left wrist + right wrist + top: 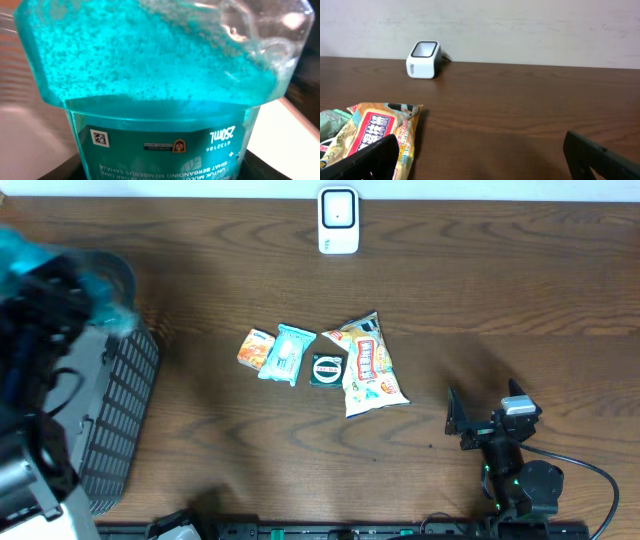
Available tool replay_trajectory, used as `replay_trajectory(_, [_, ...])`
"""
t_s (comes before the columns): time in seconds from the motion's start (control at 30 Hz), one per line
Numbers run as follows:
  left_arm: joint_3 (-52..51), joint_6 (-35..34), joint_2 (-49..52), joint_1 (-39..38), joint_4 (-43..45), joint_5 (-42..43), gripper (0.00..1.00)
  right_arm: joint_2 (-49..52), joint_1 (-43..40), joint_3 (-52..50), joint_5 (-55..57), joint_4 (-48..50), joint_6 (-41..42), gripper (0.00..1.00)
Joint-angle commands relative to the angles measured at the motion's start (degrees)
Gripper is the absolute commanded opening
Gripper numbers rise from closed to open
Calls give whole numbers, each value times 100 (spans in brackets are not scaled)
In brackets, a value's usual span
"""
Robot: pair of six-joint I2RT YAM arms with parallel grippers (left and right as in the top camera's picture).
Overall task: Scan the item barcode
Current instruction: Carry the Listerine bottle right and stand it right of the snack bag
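The teal mouthwash bottle was held up at the far left of the counter, above the dark slatted basket that stood there. It filled the left wrist view, its liquid foamy with small bubbles and its printed label reading upside down. The left fingers showed only as dark edges on either side of the label, pinching the bottle between them. In the overhead view the bottle and the left arm were blurred.

The white scanner stood at the far edge of the counter, well apart from the bottle. Near the middle lay a row of four items: a small orange packet, a pale teal packet just beside it, a small dark packet, and a large yellow snack bag touching that one.

The right fingers were spread wide with nothing between them, low over the counter at the near right and facing the scanner.
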Motion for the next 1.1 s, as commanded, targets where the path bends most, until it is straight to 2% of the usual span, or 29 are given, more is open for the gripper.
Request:
replay_trajectory(0.0, [155,-492,186,-1287,326,625,45,-15,50,-4,22,-22,-66,99])
replay_trajectory(0.17, [155,-487,1005,-3257,815,247,45,-15,50,-4,22,-22,-66,99])
replay_trajectory(0.27, [155,-487,1919,-4380,1327,-31,45,-15,50,-4,22,-22,-66,99])
replay_trajectory(0.4, [155,-568,2988,-5209,2031,-24,45,-15,50,-4,22,-22,-66,99])
replay_trajectory(0.67, [155,-922,4916,-6325,3414,-44,45,-15,50,-4,22,-22,-66,99])
replay_trajectory(0.77, [155,-1279,5508,-6561,3595,-199,45,-15,50,-4,24,-22,-66,99])
replay_trajectory(0.97, [155,-1467,6384,-6852,3624,-221,45,-15,50,-4,22,-22,-63,99])
replay_trajectory(1.07, [155,-1517,6500,-6894,3602,-289,47,-15,50,-4,22,-22,-63,99])
